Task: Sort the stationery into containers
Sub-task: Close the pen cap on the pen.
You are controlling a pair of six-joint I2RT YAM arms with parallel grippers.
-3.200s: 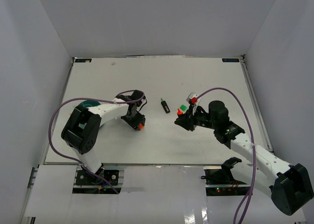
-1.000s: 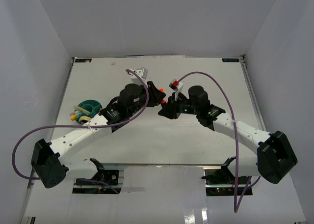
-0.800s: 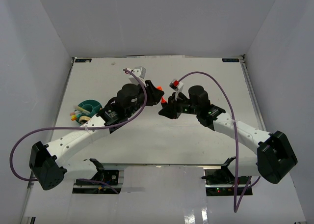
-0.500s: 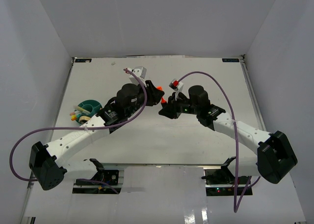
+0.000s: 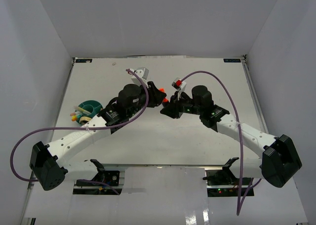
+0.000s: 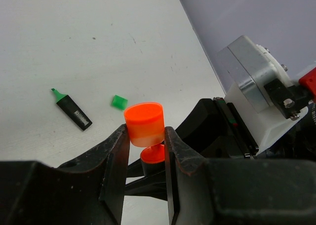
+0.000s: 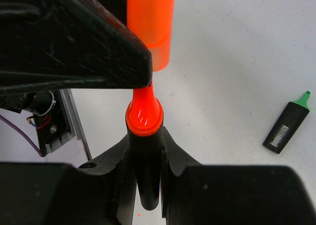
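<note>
**Item 1.** Left gripper (image 6: 146,146): closed narrowly on an orange cap (image 6: 144,121), which stands upright between its jaws with the open end down.

**Item 2.** Right gripper (image 7: 145,161): clamped tight round the black barrel of an orange marker (image 7: 144,117), nib pointing up. We note the nib sits directly beneath the cap's mouth, at or just inside its rim. We cannot tell from either wrist view how far it has entered.

**Item 3.** Step in hand, as we judge it: recapping the marker, both arms meeting above mid-worktop. The next move calls for keeping the two pieces on one line and pressing them together until the cap seats. After that one gripper must let go so the other can carry the marker off.

**Item 4.** Green marker (image 6: 73,110): lying flat on the worktop (image 5: 163,141), uncapped, near the grippers. A small green piece (image 6: 118,102) lies just beside it, possibly its cap.

**Item 5.** Teal tub (image 5: 91,106): at the worktop's left side, well apart from both grippers, with a few items already in it.
</note>
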